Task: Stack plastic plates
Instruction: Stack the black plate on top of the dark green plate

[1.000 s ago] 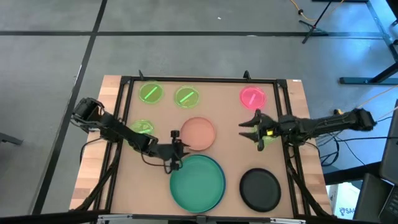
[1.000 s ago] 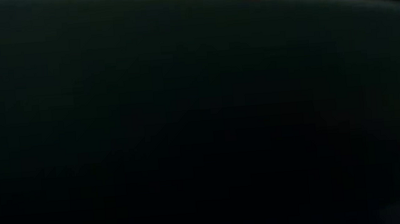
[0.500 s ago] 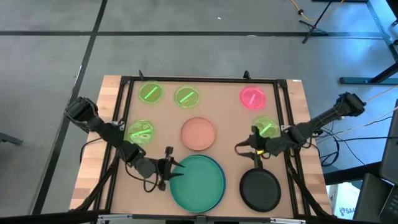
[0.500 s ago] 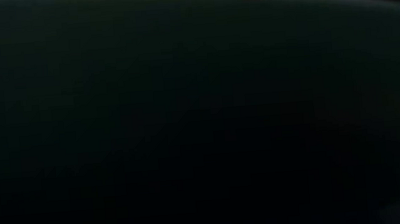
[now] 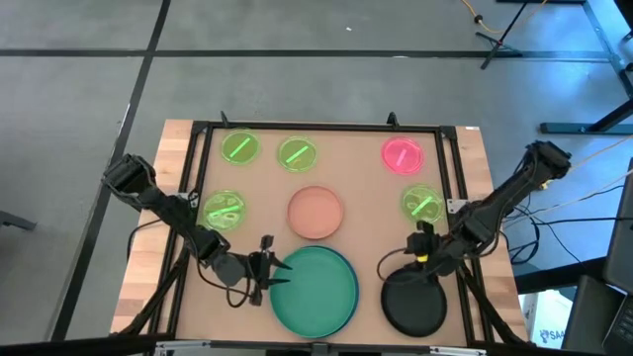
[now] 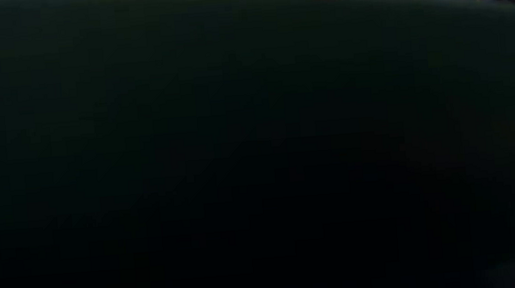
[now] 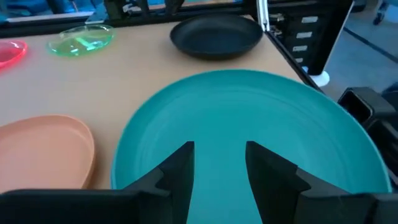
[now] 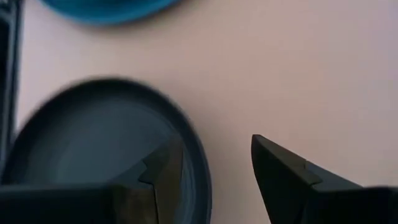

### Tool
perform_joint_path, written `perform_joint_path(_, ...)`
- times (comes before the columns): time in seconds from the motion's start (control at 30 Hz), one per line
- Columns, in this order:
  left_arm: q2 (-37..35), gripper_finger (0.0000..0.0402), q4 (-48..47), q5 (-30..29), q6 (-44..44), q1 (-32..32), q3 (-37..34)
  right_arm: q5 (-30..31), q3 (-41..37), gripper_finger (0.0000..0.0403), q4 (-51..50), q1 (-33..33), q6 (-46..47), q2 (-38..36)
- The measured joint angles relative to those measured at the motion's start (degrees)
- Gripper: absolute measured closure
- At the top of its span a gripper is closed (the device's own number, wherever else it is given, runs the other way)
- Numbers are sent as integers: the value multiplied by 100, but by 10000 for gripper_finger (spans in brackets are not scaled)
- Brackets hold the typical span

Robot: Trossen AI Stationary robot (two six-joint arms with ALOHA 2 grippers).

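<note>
A large teal-green plate lies flat at the table's near edge, with a black plate to its right. My left gripper is open at the teal plate's left rim, and its fingers stand over the teal plate. My right gripper is open at the black plate's far rim, one finger over the plate and one over the bare table. A salmon-pink plate lies mid-table. Several small neon-green plates and a pink one lie farther back.
A dark frame borders the brown table top, with wooden strips outside it. The low view is filled by the dark side of the teal plate. Bare table shows between the salmon-pink and pink plates.
My left gripper moved toward the near edge and a little left, from beside the salmon-pink plate to the teal plate's left rim. My right gripper moved toward the near edge, from beside a neon-green plate to the black plate's far rim, uncovering that green plate.
</note>
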Motion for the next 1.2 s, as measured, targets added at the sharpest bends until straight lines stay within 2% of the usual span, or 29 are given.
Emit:
perform_joint_path(0.17, 0, 264, 50, -247, -18, 189, 0, -9, -259, 221, 231, 73, 21, 241)
perform_joint_path(0.33, 0, 264, 63, -249, -184, 330, 0, -147, -584, 221, 795, 61, -236, 667)
perform_joint_path(0.5, 0, 264, 67, -248, -181, 361, 0, -144, -647, 227, 871, 60, -324, 1030)
perform_joint_path(0.67, 1, 264, 131, -303, 139, 432, 0, -145, -647, 278, 1137, 61, -313, 1239)
perform_joint_path(0.9, 2, 264, 115, -143, 0, 563, 0, -214, -647, 352, 1502, 56, -314, 1272)
perform_joint_path(1.03, 2, 264, 113, -137, -2, 503, 0, -226, -647, 370, 1497, 58, -257, 1274)
perform_joint_path(1.2, 2, 264, 111, -134, -7, 494, 0, 157, -647, 369, 1468, 56, 128, 1276)
